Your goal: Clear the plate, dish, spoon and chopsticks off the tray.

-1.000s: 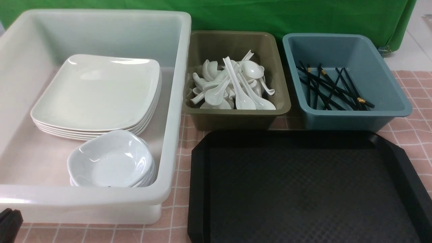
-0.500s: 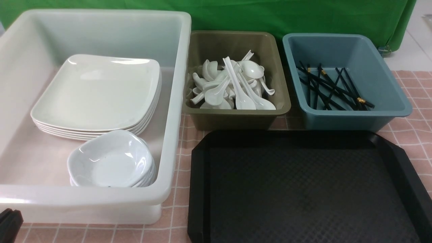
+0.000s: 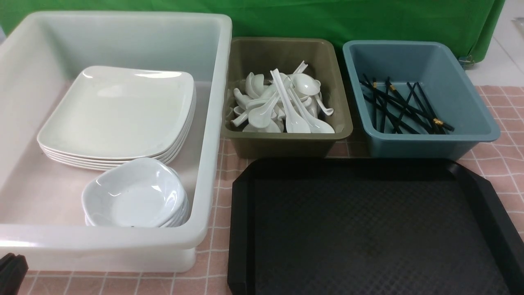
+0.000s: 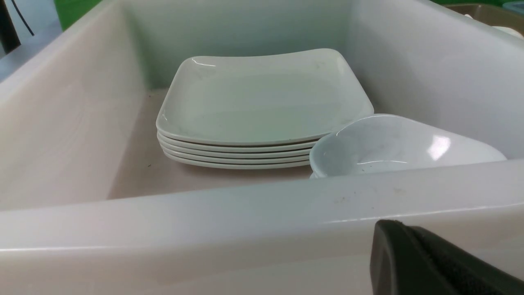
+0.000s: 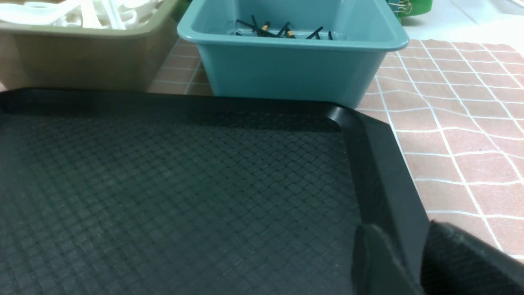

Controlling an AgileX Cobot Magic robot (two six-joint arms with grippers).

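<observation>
Because each kind is sorted, the plate point(image 3: 118, 110), spoon point(image 3: 286, 110) and chopsticks point(image 3: 403, 108) lie beyond the bare tray point(image 3: 368, 229); the left claw point(image 3: 11, 272) is closed, the right claw point(image 5: 409, 262) half-open, gripping nothing.

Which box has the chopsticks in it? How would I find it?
Find the big black tray at the front, then look just behind its far right part. There stands the blue tub, with thin black chopsticks crisscrossed inside. The olive tub to its left holds white spoons instead.
</observation>
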